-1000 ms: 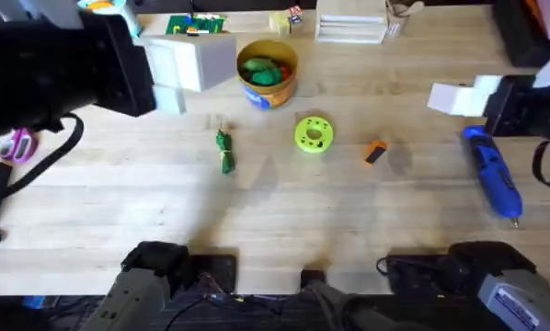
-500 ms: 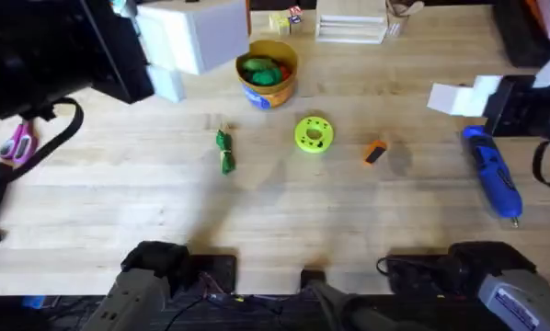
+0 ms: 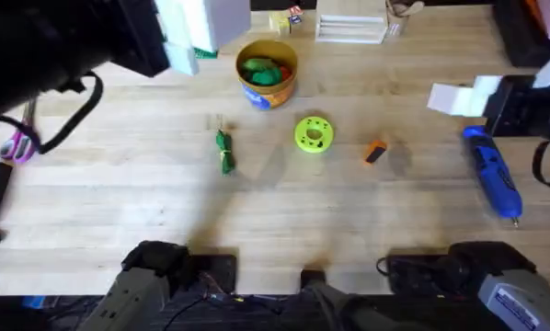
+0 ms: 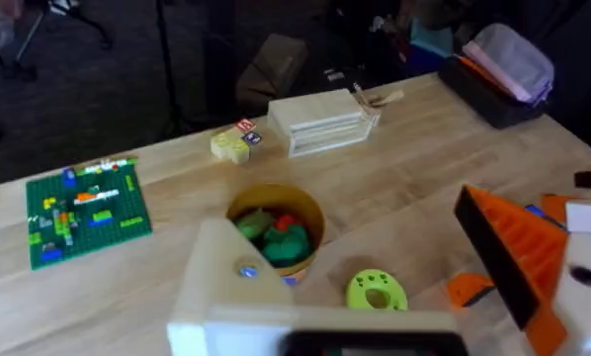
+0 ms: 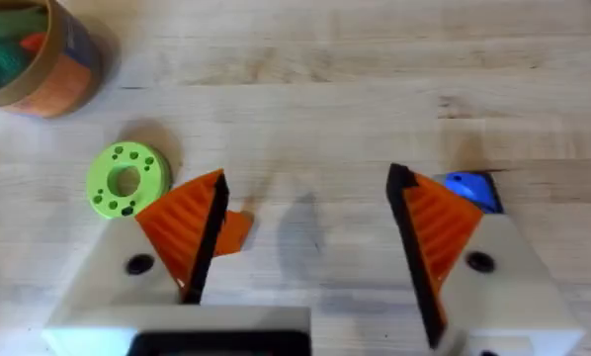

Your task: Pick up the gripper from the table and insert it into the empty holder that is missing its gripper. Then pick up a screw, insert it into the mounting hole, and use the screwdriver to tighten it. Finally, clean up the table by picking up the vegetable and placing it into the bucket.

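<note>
Tabletop [image 3: 284, 221] of pale wooden planks carries one small orange plastic gripper piece with a black end [image 3: 375, 152], one lime-green round disc with holes [image 3: 313, 133], one slim dark-green toy vegetable [image 3: 224, 151], one blue pen-shaped screwdriver [image 3: 492, 172] and one short tan-yellow bucket with a blue label [image 3: 267, 72], which holds green and red toy pieces. The right tool [image 5: 305, 237] has its two orange-padded fingers spread wide with nothing between them; the gripper piece lies just past one finger, the screwdriver's blue end peeks out behind the other, and the disc sits beside the first. The left tool [image 4: 375, 326] is raised high, bucket and disc lying beyond it; I cannot tell whether its fingers are apart or together.
</note>
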